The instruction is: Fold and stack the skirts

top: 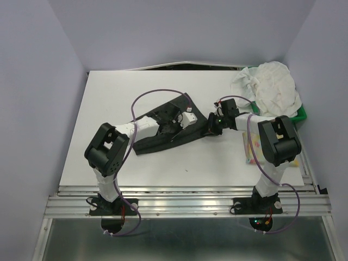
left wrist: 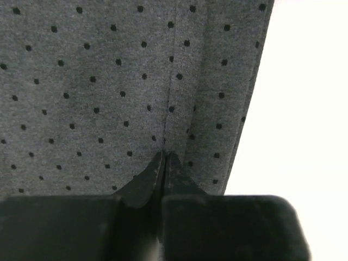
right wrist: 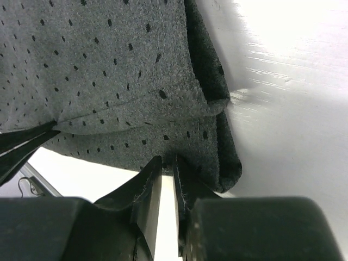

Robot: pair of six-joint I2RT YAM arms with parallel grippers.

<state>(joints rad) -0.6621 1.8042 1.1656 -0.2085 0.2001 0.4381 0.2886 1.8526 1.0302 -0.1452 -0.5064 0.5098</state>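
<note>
Right, the charcoal skirt is in the middle of the bench, spread at a slant from the near left up toward the far right, and I'm on it with both arms.

My left jaws are together, pinched on a raised ridge of the dotted grey cloth. In the left wrist view my fingertips meet right at the crease, and the fabric runs up and away from them, its edge to the right, white bench beyond.

My right jaws are at the skirt's right-hand end. They're clamped on its edge with only a thin slit between the fingertips. Here the cloth is doubled: one layer laps over another, with a thick dark fold curling down the right side. There's pale bench showing below the cloth on the left.

The white skirt is crumpled in a heap at the far right corner, sitting on the green tray. The yellow floral skirt lies flat on the bench at the near right, mostly hidden under my right arm, only a strip of it showing.
</note>
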